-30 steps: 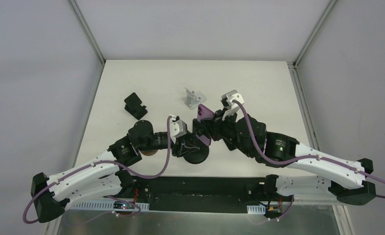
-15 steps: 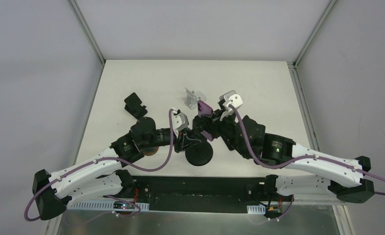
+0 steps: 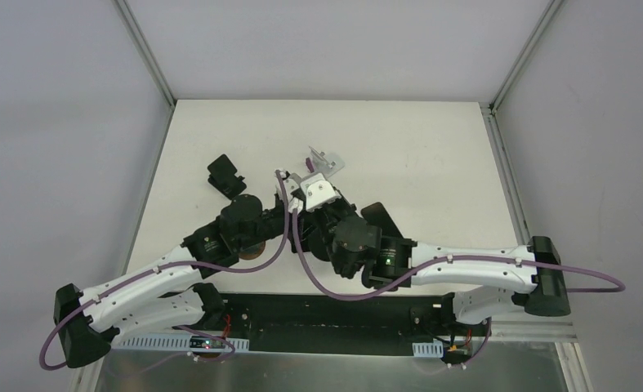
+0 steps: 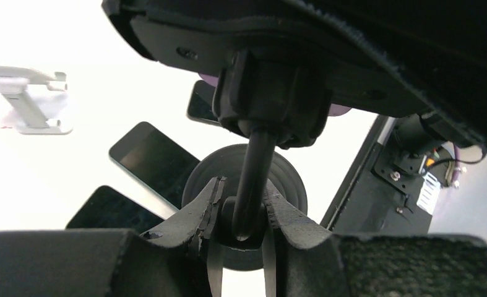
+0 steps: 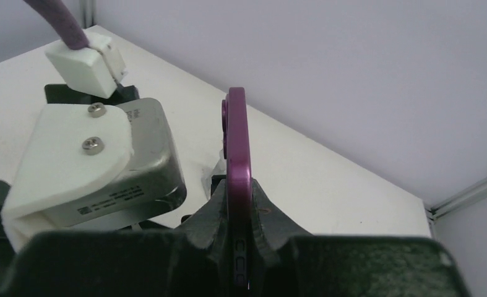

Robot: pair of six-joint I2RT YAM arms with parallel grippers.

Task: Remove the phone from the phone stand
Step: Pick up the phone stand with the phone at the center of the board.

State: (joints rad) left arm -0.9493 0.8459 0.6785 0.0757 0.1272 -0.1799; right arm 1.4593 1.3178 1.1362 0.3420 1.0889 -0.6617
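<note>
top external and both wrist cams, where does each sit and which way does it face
top external: above and behind the arm bases, looking down on the white table; both arms show.
left wrist: on the left arm, looking past the left gripper, shut on the black phone-stand stem, across the table.
right wrist: on the right arm, looking past the right gripper, shut on the purple phone, toward the far wall.
shared: the silver metal stand shows from above and from the left wrist.

The phone stand (image 4: 290,182) is held above the table (image 3: 432,147) before a bracket stand (image 3: 324,161), a folded stand (image 3: 225,176) farther left.
</note>
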